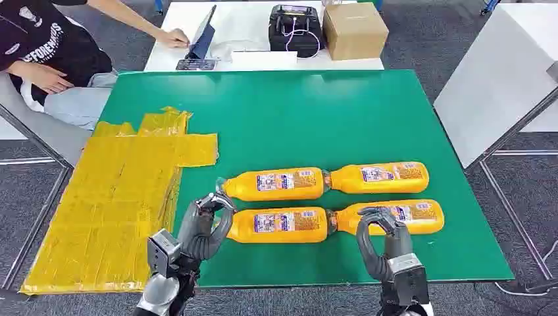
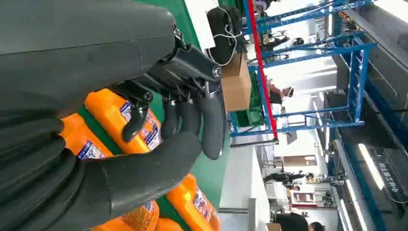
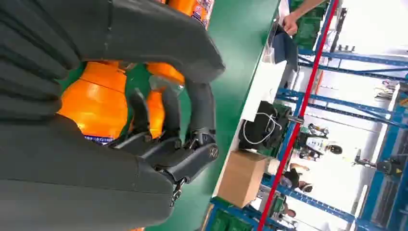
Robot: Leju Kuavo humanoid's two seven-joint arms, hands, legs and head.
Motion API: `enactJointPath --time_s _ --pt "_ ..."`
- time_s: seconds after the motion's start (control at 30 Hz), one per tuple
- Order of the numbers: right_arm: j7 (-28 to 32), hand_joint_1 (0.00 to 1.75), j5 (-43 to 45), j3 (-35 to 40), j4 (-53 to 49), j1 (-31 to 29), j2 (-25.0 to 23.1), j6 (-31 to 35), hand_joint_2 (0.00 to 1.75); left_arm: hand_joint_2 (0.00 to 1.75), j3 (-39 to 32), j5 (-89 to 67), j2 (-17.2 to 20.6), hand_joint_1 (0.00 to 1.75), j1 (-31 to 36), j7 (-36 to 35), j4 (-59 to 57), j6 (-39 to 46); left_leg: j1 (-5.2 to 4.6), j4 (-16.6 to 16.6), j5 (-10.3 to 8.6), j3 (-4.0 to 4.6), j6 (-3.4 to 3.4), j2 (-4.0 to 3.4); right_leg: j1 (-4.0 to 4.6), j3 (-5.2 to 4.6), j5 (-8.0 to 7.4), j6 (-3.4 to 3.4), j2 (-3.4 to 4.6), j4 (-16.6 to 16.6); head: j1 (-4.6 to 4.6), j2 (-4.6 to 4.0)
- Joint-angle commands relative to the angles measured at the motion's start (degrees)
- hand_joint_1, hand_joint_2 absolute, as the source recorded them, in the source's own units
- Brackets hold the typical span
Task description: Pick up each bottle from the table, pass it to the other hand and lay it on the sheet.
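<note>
Four orange bottles [image 1: 332, 201] lie in two rows on the green surface [image 1: 316, 112], beside the yellow sheet [image 1: 112, 197]. The left hand [image 1: 205, 227] and right hand [image 1: 380, 238] hover with fingers apart, holding nothing. The right wrist view shows stacked shelving.

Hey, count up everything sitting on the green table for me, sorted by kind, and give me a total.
Orange bottles: 4, lying in two rows, e.g. far left, far right, near left, near right
Yellow sheet: 1, at the table's left edge
Total: 5
</note>
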State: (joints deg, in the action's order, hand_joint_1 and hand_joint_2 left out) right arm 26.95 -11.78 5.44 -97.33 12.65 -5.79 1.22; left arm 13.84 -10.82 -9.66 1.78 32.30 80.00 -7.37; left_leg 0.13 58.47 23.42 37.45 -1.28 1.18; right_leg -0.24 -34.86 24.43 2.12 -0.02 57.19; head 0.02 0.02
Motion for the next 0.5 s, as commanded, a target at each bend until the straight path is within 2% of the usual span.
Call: enactJointPath --time_s 0.03,0.07,0.1,0.13,0.17,0.2,0.23,0.33,0.47,0.5 --pt "6.5 1.75 -1.6 5.4 8.1 -4.7 -11.1 0.0 1.75 1.75 -1.8 -4.8 -5.5 1.75 -1.8 1.4 0.8 12.9 0.03 -0.1 0.09 -0.36 0.05 -0.10 0.05 0.39 0.06 -0.03 0.01 -0.1 0.00 0.00" --pt "6.6 1.75 -2.0 9.7 10.5 -6.9 -11.4 5.0 1.75 1.75 -0.4 -4.9 -5.2 1.75 -2.2 0.8 2.0 13.1 0.05 0.0 0.11 -0.24 0.07 -0.35 0.06 0.17 0.01 -0.06 0.28 -0.1 0.00 0.00" --pt "6.1 1.66 -1.1 12.1 10.6 -7.9 -10.2 7.6 1.75 1.75 0.3 -5.0 -4.7 1.75 -2.1 0.4 2.5 13.4 0.05 0.0 0.11 -0.16 0.07 -0.45 0.06 0.12 -0.03 -0.06 0.39 0.0 0.02 0.00" --pt "5.7 1.43 -1.1 12.5 9.9 -8.3 -9.2 8.7 1.75 1.75 0.5 -4.9 -4.3 1.75 -1.8 -0.1 2.7 13.3 0.07 0.0 0.18 -0.27 0.11 -0.65 0.09 0.22 -0.03 -0.08 0.56 0.0 0.04 0.00" --pt "5.2 0.56 -1.1 12.8 9.2 -8.6 -8.2 9.5 1.75 1.75 0.5 -4.9 -4.0 1.48 -1.6 -0.3 2.7 13.3 0.10 0.0 0.22 -0.41 0.14 -0.72 0.13 0.36 -0.01 -0.11 0.62 -0.1 0.04 0.00" --pt "4.4 0.00 -2.7 13.0 8.7 -8.9 -7.1 11.2 1.75 1.75 0.3 -5.3 -3.8 0.16 -1.5 -0.8 2.7 13.6 0.09 0.0 0.18 -0.28 0.15 -0.54 0.14 0.22 -0.02 -0.10 0.48 -0.1 -0.02 0.00" --pt "4.0 0.00 -4.3 12.9 7.8 -9.2 -6.3 12.4 1.75 1.75 -0.5 -5.1 -3.9 0.00 -1.3 -1.4 2.6 13.9 0.03 -0.1 0.11 -0.21 0.15 -0.31 0.08 0.14 -0.01 -0.07 0.27 -0.1 -0.02 0.00" --pt "1.8 0.00 -8.7 13.0 6.7 -10.8 -4.4 14.6 1.75 1.75 -1.5 -4.7 -3.8 0.00 -1.0 -1.3 2.3 13.7 0.13 -0.1 0.11 -0.35 0.12 -0.15 0.11 0.37 0.11 -0.10 0.12 -0.2 0.00 0.00" --pt "-0.1 0.00 -10.6 13.2 6.9 -13.2 -3.2 15.5 1.75 1.75 -1.8 -4.4 -3.7 0.00 -0.8 -0.9 2.8 13.4 0.07 0.0 0.04 -0.08 0.10 -0.19 0.06 0.10 0.03 -0.09 0.18 -0.1 0.00 0.00" --pt "-0.1 0.00 -10.6 13.2 6.9 -13.2 -3.2 15.5 1.75 1.75 -1.8 -4.4 -3.7 0.00 -0.8 -0.9 2.8 13.4 0.08 -0.1 0.14 -0.33 0.11 -0.28 0.08 0.36 0.09 -0.09 0.22 -0.1 0.00 0.00"
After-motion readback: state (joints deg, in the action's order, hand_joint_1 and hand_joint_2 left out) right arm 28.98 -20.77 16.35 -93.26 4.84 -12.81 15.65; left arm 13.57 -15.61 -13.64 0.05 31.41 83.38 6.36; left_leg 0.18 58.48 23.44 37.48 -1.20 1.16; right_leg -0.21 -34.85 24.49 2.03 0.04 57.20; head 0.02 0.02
